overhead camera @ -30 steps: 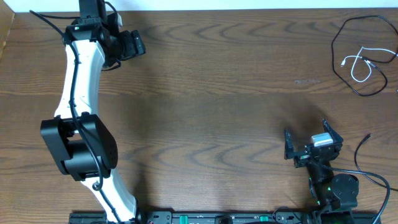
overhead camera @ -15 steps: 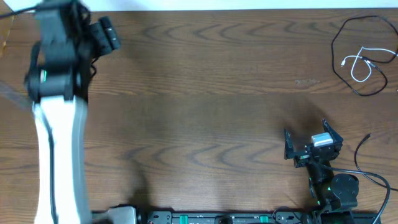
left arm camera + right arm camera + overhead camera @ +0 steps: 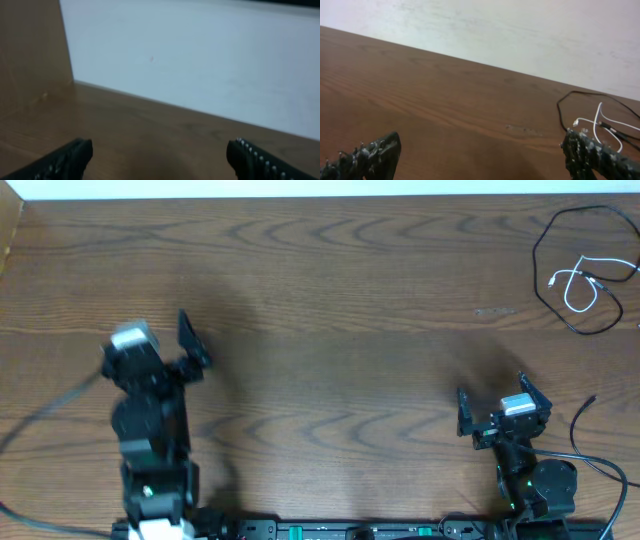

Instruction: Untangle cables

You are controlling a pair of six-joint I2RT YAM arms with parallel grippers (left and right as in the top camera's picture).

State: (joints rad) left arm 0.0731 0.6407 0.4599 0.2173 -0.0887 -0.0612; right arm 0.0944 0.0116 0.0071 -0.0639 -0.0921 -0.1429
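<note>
The black cable [image 3: 548,232] lies in a wide loop at the table's far right corner. The shorter white cable [image 3: 577,284] is curled inside that loop and crosses it. Both show in the right wrist view, the black cable [image 3: 562,107] and the white cable [image 3: 596,121] far ahead on the right. My right gripper [image 3: 500,406] is open and empty, near the front right, well short of the cables; its fingers [image 3: 480,155] are spread wide. My left gripper [image 3: 150,348] is open and empty at the left; its wrist view [image 3: 160,160] shows bare table, the pale wall and the wooden side panel.
A pale wall [image 3: 200,65] runs along the table's far edge, and a wooden side panel [image 3: 30,45] stands at the far left corner. A thicker black robot wire [image 3: 590,462] lies by the right arm's base. The brown wooden table [image 3: 330,330] spans the view.
My left arm has swung from the far left back corner down toward the front left, and looks blurred from motion. The right arm and the cables have not moved.
</note>
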